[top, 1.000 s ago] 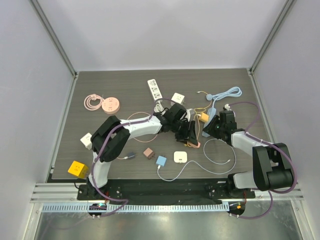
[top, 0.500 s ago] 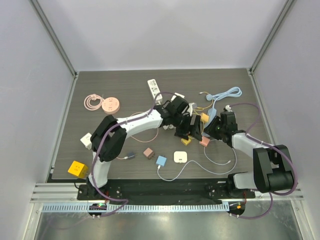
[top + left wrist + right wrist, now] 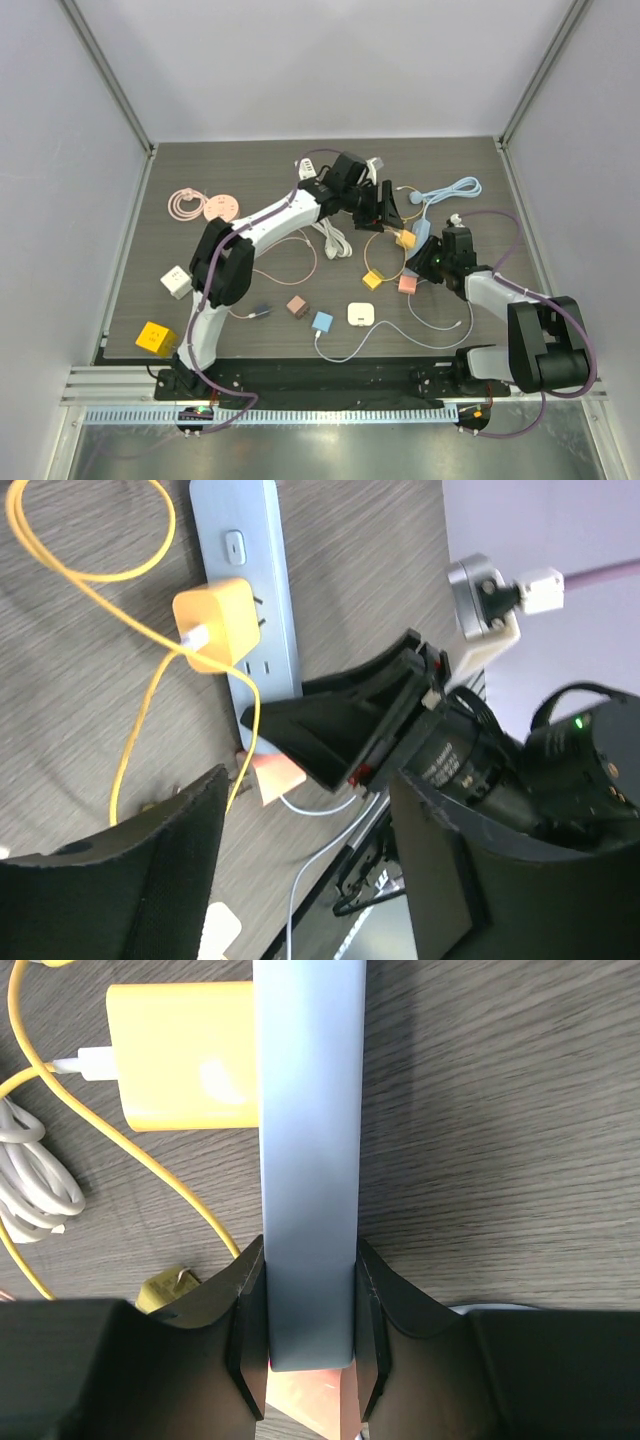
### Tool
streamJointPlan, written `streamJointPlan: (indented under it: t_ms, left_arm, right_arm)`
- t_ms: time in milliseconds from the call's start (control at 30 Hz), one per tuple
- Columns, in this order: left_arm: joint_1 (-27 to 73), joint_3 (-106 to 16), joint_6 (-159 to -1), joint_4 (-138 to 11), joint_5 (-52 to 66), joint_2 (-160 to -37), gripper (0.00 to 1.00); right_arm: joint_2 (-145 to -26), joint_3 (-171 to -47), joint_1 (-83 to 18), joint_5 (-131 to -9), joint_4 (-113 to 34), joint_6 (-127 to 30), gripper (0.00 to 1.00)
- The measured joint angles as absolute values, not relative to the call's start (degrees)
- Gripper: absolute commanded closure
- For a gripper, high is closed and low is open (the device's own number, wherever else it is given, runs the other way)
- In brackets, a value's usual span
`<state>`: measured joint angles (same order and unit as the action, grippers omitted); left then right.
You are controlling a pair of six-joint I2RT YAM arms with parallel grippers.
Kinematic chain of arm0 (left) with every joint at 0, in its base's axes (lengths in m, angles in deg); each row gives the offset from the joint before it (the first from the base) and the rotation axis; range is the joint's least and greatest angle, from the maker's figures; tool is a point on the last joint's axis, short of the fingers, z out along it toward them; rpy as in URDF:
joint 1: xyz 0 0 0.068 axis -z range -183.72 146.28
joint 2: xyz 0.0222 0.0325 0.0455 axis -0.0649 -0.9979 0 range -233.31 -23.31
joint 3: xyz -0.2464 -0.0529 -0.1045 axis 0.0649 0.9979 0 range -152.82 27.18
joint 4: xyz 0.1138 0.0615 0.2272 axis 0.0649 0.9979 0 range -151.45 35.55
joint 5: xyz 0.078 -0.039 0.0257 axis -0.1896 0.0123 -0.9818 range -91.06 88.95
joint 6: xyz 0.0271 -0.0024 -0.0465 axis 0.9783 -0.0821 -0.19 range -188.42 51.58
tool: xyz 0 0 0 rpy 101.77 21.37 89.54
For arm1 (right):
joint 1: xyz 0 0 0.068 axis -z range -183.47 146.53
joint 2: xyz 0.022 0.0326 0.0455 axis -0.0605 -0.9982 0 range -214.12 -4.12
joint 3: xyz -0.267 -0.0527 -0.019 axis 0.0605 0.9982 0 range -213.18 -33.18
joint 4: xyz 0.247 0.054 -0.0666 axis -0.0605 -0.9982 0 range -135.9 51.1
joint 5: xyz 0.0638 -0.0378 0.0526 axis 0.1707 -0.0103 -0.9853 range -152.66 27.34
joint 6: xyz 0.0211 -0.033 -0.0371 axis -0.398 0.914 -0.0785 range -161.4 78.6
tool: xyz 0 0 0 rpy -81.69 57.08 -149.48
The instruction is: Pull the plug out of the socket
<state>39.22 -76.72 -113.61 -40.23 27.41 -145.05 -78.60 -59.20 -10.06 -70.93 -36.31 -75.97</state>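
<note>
One yellow plug (image 3: 218,625): seated in the face of the power strip (image 3: 245,580). The right wrist view shows its body flush against the strip with no gap.
Location: right half of the table (image 3: 240,165), between its centre and its right edge, well clear of the near edge.
Right gripper (image 3: 310,1320): closed on one end of the power strip, one finger on each long side. The strip is clamped and the plug is not touched.
Left gripper (image 3: 305,800): fingers apart with nothing between them. It is raised above the table, toward the far edge from the strip, and clear of the plug.
Done: the strip is braced by the right gripper, judged sufficient to resist a pull.
Remaining: the left gripper must reach the plug, close on its body and draw it straight off the strip's face. The plug has not yet been pulled, so the main step is judged outstanding.
Writing: none legible in any view.
Markings: the strip carries one small switch (image 3: 233,547) near its end. No brand or label can be made out on the strip or the plug.
</note>
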Motion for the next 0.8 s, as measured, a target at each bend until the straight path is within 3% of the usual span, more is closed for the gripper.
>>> streamJointPlan:
  t_ms: [67, 300, 800]
  left_arm:
    - [39.41, -78.4, -114.0, -40.34, 27.02, -146.99, 0.24]
    - [39.7, -86.12, -114.2, -37.92, 24.2, -154.93, 0.18]
    - [40.16, -88.59, -116.47, -36.06, 21.03, -161.96, 0.3]
  right_arm:
    - [-78.47, -59.07, -10.04, -71.19, -36.18, -75.95, 0.99]
    - [-77.83, -58.46, -10.04, -72.07, -36.14, -75.62, 0.99]
    - [-77.73, -58.39, -10.01, -72.37, -36.12, -75.34, 0.99]
